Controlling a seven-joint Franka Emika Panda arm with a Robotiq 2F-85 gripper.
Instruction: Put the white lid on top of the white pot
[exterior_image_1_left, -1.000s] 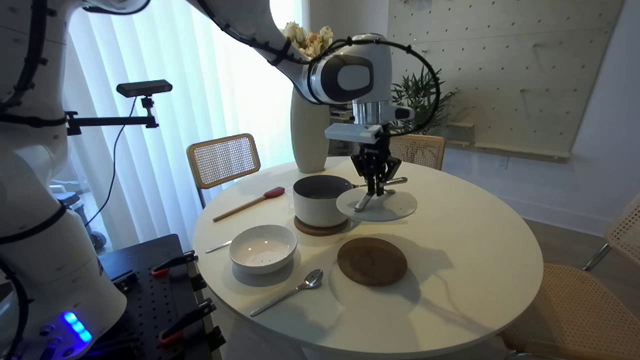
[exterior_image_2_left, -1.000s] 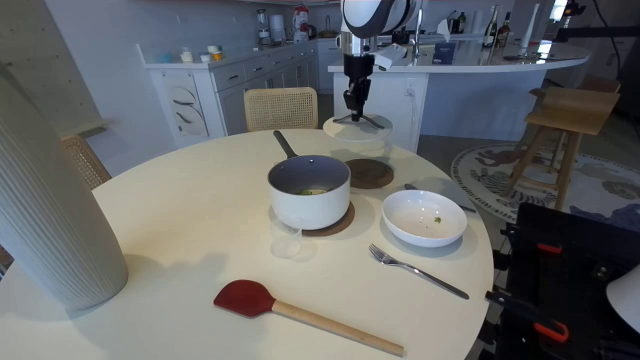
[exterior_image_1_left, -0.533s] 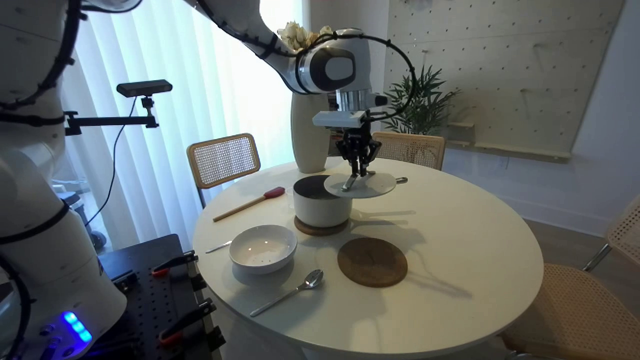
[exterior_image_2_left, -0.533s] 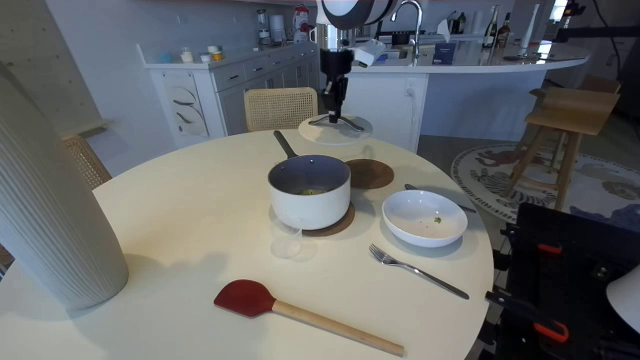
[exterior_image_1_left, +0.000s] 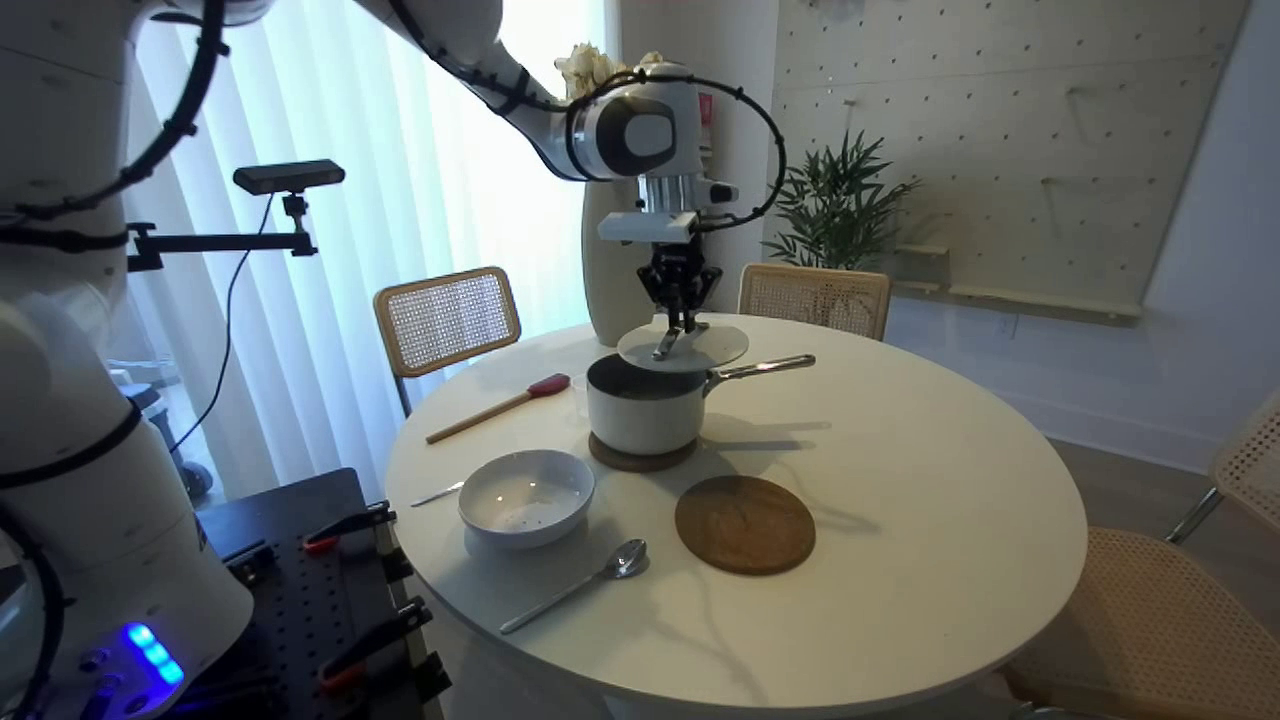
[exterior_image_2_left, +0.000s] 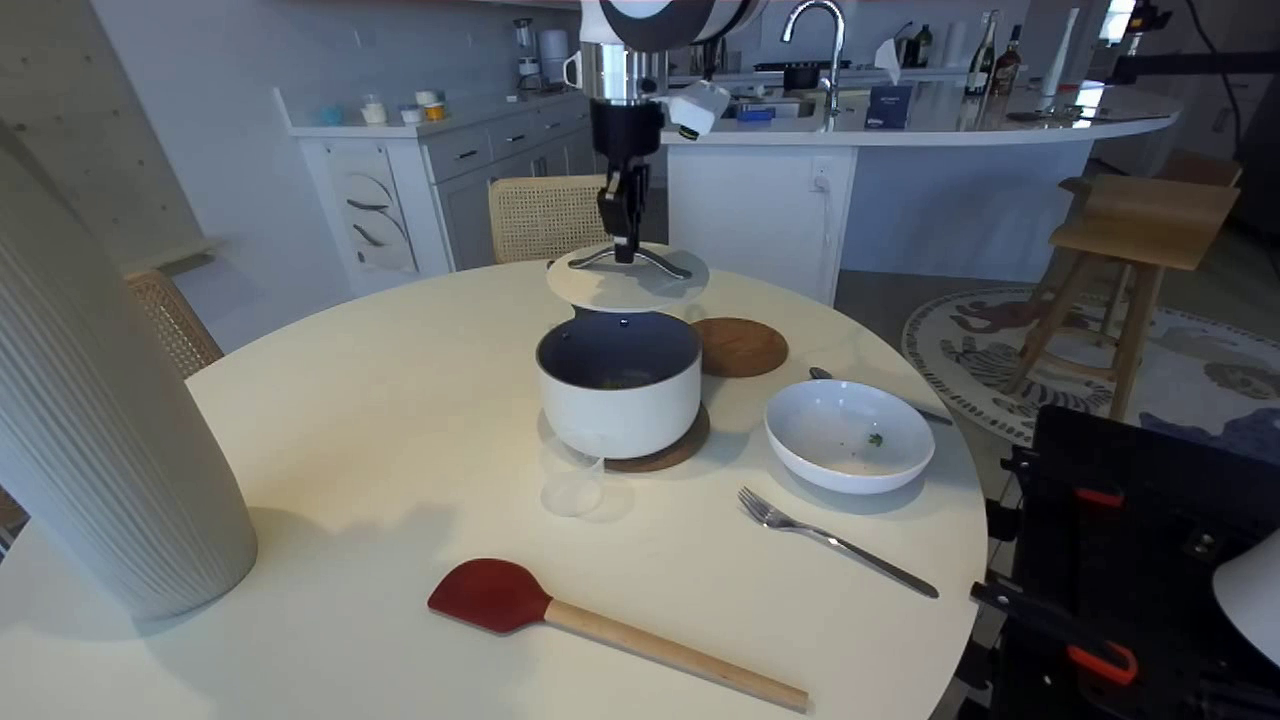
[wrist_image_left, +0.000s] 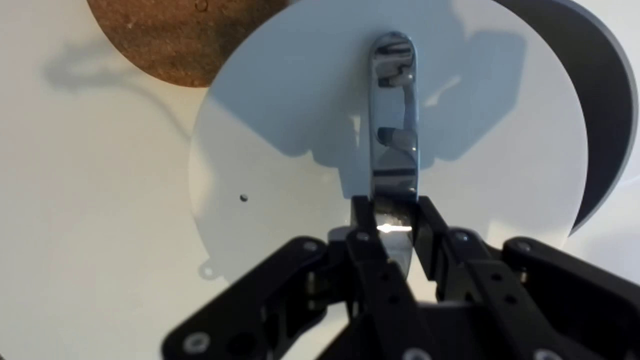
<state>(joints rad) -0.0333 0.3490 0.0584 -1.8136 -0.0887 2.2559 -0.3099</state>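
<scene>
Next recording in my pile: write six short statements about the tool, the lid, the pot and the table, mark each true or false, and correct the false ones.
1. The tool grips the white lid by its silvery handle. True.
2. The white pot stands on a round brown mat. True.
3. The white lid is seated on the white pot. False: it hangs from the tool, and the white pot shows open in both exterior views.
4. The spatula's head is green. False: the spatula's head is red.
5. A green scrap lies in the white bowl. True.
6. The fork lies inside the white bowl. False: the fork lies on the table beside the white bowl.
</scene>
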